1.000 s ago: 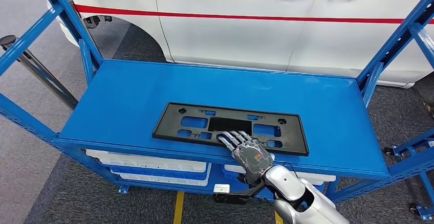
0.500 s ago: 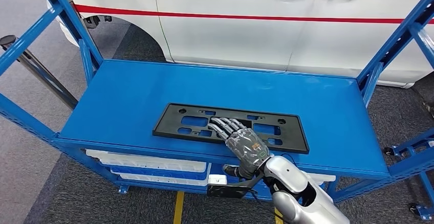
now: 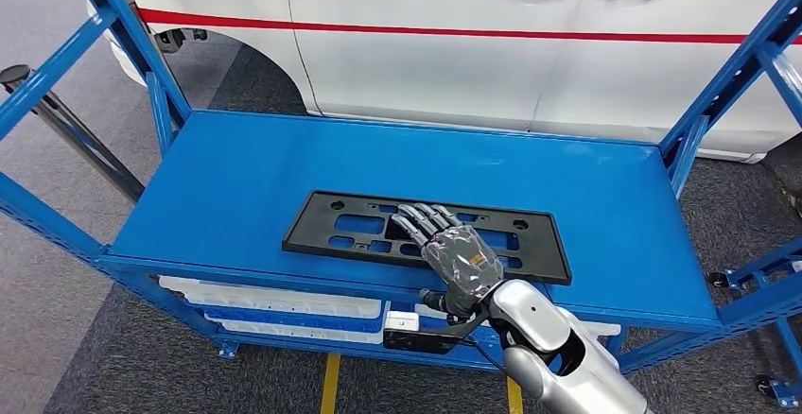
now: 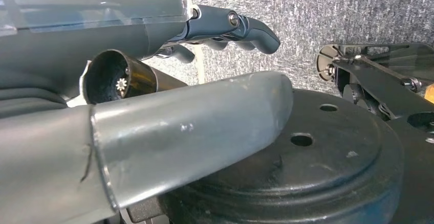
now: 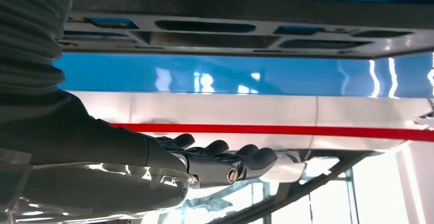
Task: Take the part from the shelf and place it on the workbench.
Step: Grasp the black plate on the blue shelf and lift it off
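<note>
Head view: right robot hand [image 3: 458, 253], fingers spread, empty, over black part [image 3: 359, 226].

From my head view, the blue shelf top [image 3: 236, 178] lies bare all round the black part [image 3: 322, 230], widest from nine to twelve o'clock. Slanted blue uprights [image 3: 142, 55] wall in the ends at nine and three, and the white car [image 3: 426, 45] closes off twelve. My right hand [image 3: 452, 253] comes in at six, fingers spread over the part, through the open front edge.
</note>
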Controlling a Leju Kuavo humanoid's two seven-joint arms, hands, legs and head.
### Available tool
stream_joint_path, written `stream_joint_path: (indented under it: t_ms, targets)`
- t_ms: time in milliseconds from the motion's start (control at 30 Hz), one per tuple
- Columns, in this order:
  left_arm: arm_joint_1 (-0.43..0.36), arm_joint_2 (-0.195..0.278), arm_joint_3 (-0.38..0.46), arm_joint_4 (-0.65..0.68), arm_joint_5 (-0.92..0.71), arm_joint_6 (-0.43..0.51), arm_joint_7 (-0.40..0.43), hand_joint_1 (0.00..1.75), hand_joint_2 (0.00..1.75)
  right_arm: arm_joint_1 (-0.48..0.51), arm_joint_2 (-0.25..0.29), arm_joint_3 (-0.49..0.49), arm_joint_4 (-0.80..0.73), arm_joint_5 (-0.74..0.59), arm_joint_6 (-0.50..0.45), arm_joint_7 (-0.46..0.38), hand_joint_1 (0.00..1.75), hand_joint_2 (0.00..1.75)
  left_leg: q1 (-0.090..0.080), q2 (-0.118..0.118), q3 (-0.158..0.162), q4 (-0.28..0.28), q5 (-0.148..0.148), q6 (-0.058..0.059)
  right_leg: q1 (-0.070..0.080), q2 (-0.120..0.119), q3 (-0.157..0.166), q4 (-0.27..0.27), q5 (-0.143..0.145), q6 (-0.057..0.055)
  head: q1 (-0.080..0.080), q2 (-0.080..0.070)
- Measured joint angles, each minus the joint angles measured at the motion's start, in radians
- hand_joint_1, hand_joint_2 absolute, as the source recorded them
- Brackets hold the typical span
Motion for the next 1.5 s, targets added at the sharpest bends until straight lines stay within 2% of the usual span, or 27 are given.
stream_joint_path:
  t_ms: [400, 600, 900, 933, 1033, 1067, 1333, 1467, 1500]
  targets:
    - [-0.002, 0.000, -0.016, 0.000, 0.012, 0.001, -0.002, 0.00, 0.00, 0.000, 0.026, -0.012, 0.141, 0.058, -0.016, 0.007, 0.00, 1.75, 0.000, 0.000, 0.000, 0.000, 0.000, 0.000, 0.000, 0.000, 0.000, 0.000, 0.000, 0.000, 0.000, 0.000]
    - [-0.003, 0.000, -0.018, 0.000, 0.027, 0.005, -0.007, 0.00, 0.00, 0.001, 0.045, -0.038, 0.220, 0.191, -0.141, 0.059, 0.00, 1.75, 0.000, 0.000, 0.000, 0.000, 0.000, 0.000, 0.000, 0.000, 0.000, 0.000, 0.000, 0.000, 0.000, 0.000]
    - [-0.003, -0.001, -0.019, 0.000, 0.035, 0.012, -0.010, 0.00, 0.00, 0.015, 0.061, -0.085, 0.275, 0.317, -0.221, 0.122, 0.00, 1.75, 0.000, 0.000, 0.000, 0.000, 0.000, 0.000, 0.000, 0.000, 0.000, 0.000, 0.000, 0.000, 0.000, 0.000]
    - [-0.004, -0.001, -0.019, 0.000, 0.035, 0.014, -0.010, 0.00, 0.00, 0.018, 0.064, -0.095, 0.281, 0.335, -0.229, 0.139, 0.10, 1.75, 0.000, 0.000, 0.000, 0.000, 0.000, 0.000, 0.000, 0.000, 0.000, 0.000, 0.000, 0.000, 0.000, 0.000]
    - [-0.004, -0.001, -0.024, 0.000, 0.041, 0.019, -0.009, 0.00, 0.00, 0.035, 0.074, -0.157, 0.303, 0.379, -0.247, 0.186, 1.41, 1.75, 0.000, 0.000, 0.000, 0.000, 0.000, 0.000, 0.000, 0.000, 0.000, 0.000, 0.000, 0.000, 0.000, 0.000]
    - [-0.004, -0.001, -0.026, 0.000, 0.044, 0.020, -0.008, 0.00, 0.00, 0.044, 0.076, -0.185, 0.310, 0.383, -0.250, 0.192, 1.75, 1.75, 0.000, 0.000, 0.000, 0.000, 0.000, 0.000, 0.000, 0.000, 0.000, 0.000, 0.000, 0.000, 0.000, 0.000]
    - [-0.003, -0.004, -0.036, 0.000, 0.064, 0.026, -0.002, 0.00, 0.00, 0.133, 0.087, -0.349, 0.296, 0.358, -0.255, 0.159, 1.75, 1.75, 0.000, 0.000, 0.000, 0.000, -0.001, 0.001, 0.000, 0.000, 0.001, -0.001, 0.000, 0.000, 0.000, 0.000]
    - [-0.003, -0.005, -0.036, 0.000, 0.069, 0.021, -0.002, 0.00, 1.75, 0.158, 0.089, -0.376, 0.268, 0.355, -0.255, 0.149, 1.75, 1.75, 0.000, 0.000, 0.001, 0.000, -0.001, 0.001, 0.000, 0.000, 0.001, -0.001, 0.000, 0.000, 0.000, 0.000]
    - [-0.003, -0.005, -0.036, 0.000, 0.072, 0.019, -0.003, 0.00, 1.75, 0.162, 0.089, -0.380, 0.261, 0.354, -0.255, 0.147, 1.75, 1.75, 0.000, 0.000, 0.001, 0.000, -0.001, 0.001, 0.000, 0.000, 0.002, -0.001, 0.000, 0.000, 0.000, 0.000]
